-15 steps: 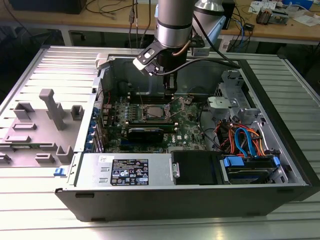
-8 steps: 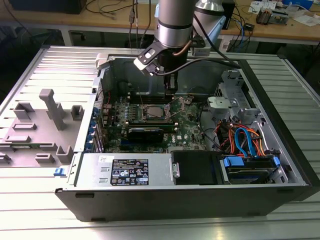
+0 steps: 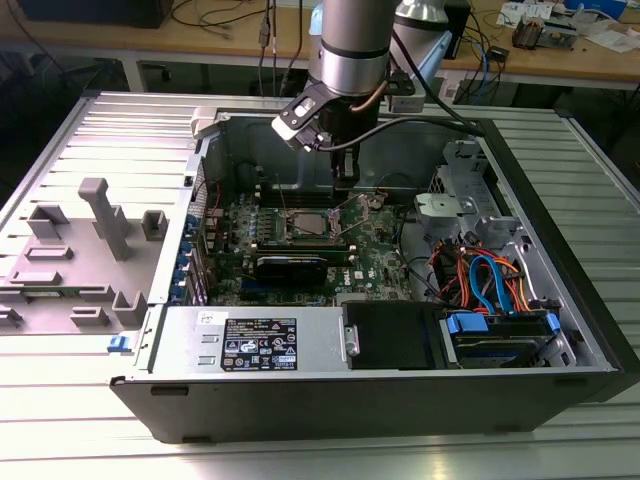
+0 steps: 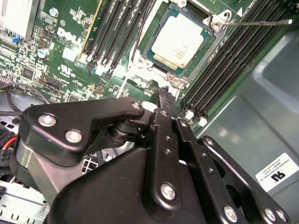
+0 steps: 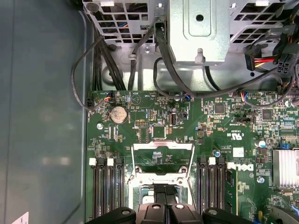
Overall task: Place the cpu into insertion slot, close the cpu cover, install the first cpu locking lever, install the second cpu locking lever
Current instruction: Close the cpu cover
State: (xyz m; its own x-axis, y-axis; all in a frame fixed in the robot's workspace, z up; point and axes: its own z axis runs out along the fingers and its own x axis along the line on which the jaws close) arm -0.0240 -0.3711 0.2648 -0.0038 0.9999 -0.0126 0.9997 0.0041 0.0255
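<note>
Gripper (image 4: 164, 95): fingers pressed together, nothing pinched between them. It hangs low inside the open computer case (image 3: 380, 400), tip just above the motherboard (image 5: 140, 112).

Cpu (image 4: 177, 39): seated flat in the insertion slot (image 4: 175, 80), silver top up, flanked on both sides by the banks of memory slots (image 5: 105, 191).

Cpu cover (image 5: 163, 146): not closed, as I read it. In the first wrist view its silvery frame is raised on the drive cage (image 5: 201, 28) side of the fingertips, and green board shows through its window.

Key relation: the fingertips sit at the edge of the slot that faces the drive cage. The chip lies on one side of them, away from the cage, and the lifted cover lies on the other, toward the cage. The cover's hinge line, by my judgement, runs crosswise between the two memory banks, close under the tip. In the exterior view the slot lies toward the exterior view's left of the gripper and nearer the camera.

Locking lever (image 4: 257, 21): thin rod, unlatched, with its long axis running out from a slot corner across the memory slots.
</note>
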